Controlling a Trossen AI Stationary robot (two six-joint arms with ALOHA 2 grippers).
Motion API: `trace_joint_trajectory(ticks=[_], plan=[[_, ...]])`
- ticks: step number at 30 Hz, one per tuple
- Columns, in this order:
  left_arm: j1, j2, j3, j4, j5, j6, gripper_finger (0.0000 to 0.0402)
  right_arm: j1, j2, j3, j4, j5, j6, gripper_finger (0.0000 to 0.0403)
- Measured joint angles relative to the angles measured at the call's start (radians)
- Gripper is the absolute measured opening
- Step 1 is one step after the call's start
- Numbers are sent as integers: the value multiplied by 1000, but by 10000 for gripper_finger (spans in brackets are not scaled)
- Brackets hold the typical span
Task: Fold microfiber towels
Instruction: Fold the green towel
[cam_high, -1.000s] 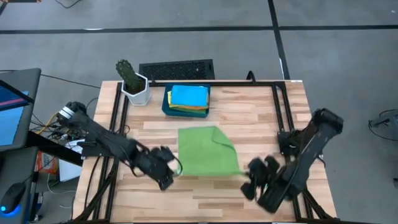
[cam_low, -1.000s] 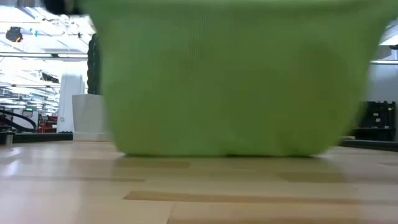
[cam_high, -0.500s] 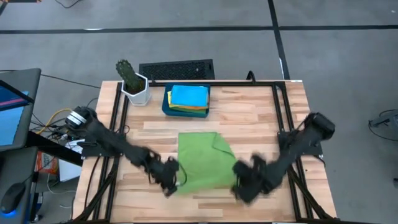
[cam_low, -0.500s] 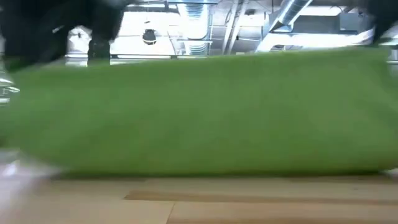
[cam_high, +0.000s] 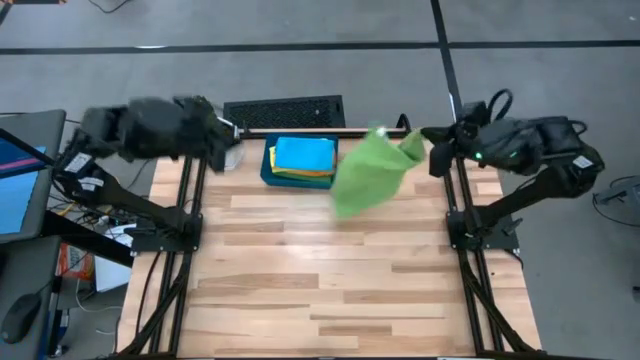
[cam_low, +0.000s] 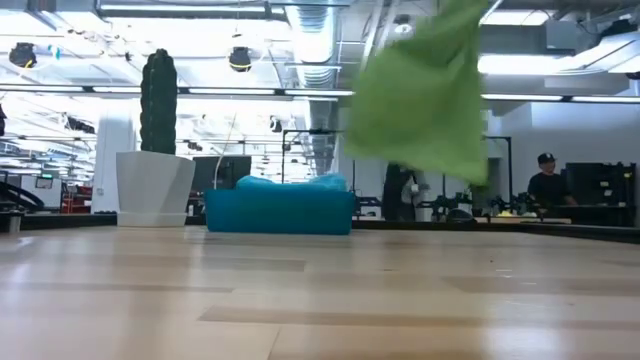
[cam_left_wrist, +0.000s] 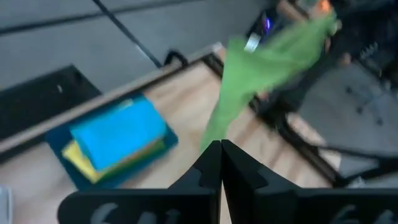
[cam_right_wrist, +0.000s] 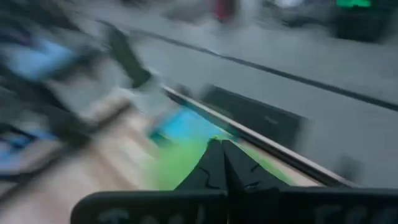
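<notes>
Green towel (cam_high: 368, 175) now off the table, dangling from right gripper (cam_high: 432, 148) up by far-right edge; both grippers held it up a sec ago. Left gripper (cam_high: 222, 128) closed, empty, pulled back far-left. Fold undone; other towels sit in tray (cam_high: 268, 170).

High cam is looking straight down; low cam is facing level across table (cam_low: 320, 300) w/ teal tray (cam_low: 280, 212), shared w/ both wrist cams.
</notes>
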Motion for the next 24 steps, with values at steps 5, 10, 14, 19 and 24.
trace_joint_trajectory(ticks=[5, 10, 14, 19, 24], plan=[[39, 24, 33, 17, 56, 41, 0, 20, 13, 8, 133, -55, -95, 3], [-45, 85, -53, -22, 68, 70, 0, 128, 89, -24, -47, -61, 49, 3], [-118, 159, -178, 48, 34, 151, 3, 223, 189, -45, -127, -147, 188, 3], [-187, 262, -353, 346, 8, 260, 45, 364, 304, -49, -159, -163, 301, 4], [-233, 393, -440, 515, 107, 272, 122, 497, 390, -49, -225, -180, 502, 3]])
